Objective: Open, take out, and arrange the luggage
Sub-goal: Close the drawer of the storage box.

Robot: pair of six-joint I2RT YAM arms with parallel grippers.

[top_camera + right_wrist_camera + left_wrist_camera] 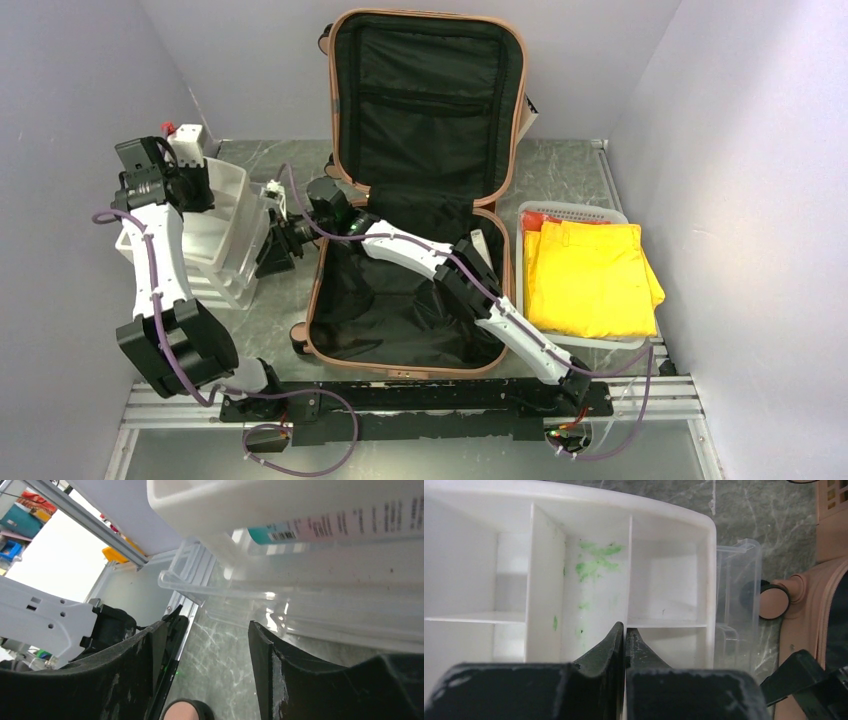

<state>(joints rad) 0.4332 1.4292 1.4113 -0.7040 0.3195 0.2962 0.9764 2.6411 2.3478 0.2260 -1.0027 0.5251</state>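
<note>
Table: grey-green marbled top (pixel 570 170) with pale veins, dull sheen.
Back wall: plain pale lilac panel (pixel 250 60) standing along the table's far edge.
Left wall: matching lilac panel (pixel 60 100) closing off the table's left side.
Right wall: the same lilac panel (pixel 740 150) on the table's right side.
Frame: silver aluminium rails (pixel 660 400) along the table's near edge.
Light: soft and even from above the table, shadows faint.
Beyond the table: a bright white opening (pixel 55 565) past a metal strut (pixel 95 535); blurred coloured clutter (pixel 25 510) there.
</note>
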